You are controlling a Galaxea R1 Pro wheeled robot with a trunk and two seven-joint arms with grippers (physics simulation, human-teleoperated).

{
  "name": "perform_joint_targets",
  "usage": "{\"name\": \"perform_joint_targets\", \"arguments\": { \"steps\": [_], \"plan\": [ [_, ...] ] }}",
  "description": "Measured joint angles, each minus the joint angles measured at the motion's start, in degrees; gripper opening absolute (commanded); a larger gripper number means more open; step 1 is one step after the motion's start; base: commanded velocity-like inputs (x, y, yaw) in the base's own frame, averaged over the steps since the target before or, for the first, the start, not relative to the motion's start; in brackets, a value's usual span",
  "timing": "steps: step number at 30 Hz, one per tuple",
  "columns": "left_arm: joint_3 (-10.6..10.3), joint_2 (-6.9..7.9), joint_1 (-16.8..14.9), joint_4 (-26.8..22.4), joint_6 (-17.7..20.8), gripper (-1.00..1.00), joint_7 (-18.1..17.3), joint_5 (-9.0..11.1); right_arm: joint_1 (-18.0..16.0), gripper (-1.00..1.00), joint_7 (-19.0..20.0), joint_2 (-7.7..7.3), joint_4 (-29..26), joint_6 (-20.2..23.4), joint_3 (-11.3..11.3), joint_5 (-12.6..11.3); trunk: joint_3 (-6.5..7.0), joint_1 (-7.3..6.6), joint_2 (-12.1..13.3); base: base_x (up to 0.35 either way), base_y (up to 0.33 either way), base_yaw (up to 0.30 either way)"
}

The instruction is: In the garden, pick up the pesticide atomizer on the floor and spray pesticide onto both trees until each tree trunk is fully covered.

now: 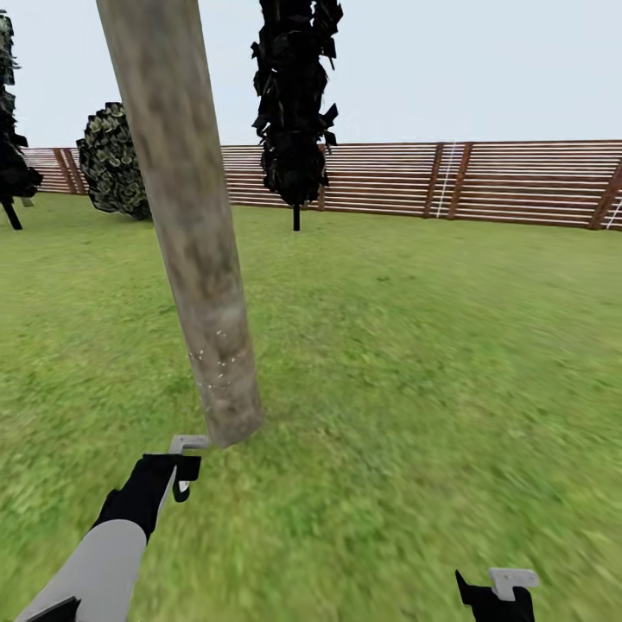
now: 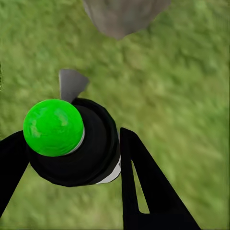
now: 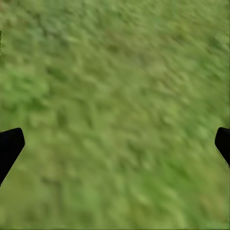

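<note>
Currently left gripper [image 2: 72, 153] clamps the spray bottle [image 2: 81, 148] mid-body, near the tree trunk [image 1: 194, 250]; light, rigid, likely slippery. Right gripper [image 3: 115, 143] gapes wide, holding nothing.

Black atomizer [image 2: 81, 153] green-capped, held near mottled tree trunk [image 1: 186, 216] base

The thick mottled grey-brown tree trunk [image 1: 186, 225] is cut off above the left hand [image 1: 183, 471] (canopy out of frame); the black spray bottle [image 2: 91, 148] hides its own label.
</note>
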Motion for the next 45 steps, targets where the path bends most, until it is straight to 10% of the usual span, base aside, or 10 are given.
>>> {"name": "perform_joint_targets", "arguments": {
  "steps": [12,45],
  "plan": [
    [3.6,0.58,3.0,0.3,-4.7,-1.0,2.3,2.3,0.0,1.0,0.0,-0.09,-0.2,-0.1,0.0,-0.1,-0.01,0.02,0.0,0.161,-0.239,0.158],
    [3.4,-0.05,4.3,3.3,-7.0,-1.0,3.4,4.0,0.0,1.0,0.0,-0.11,-1.3,-0.1,0.0,0.0,0.0,-0.01,0.0,0.13,-0.239,0.107]
  ]
}}
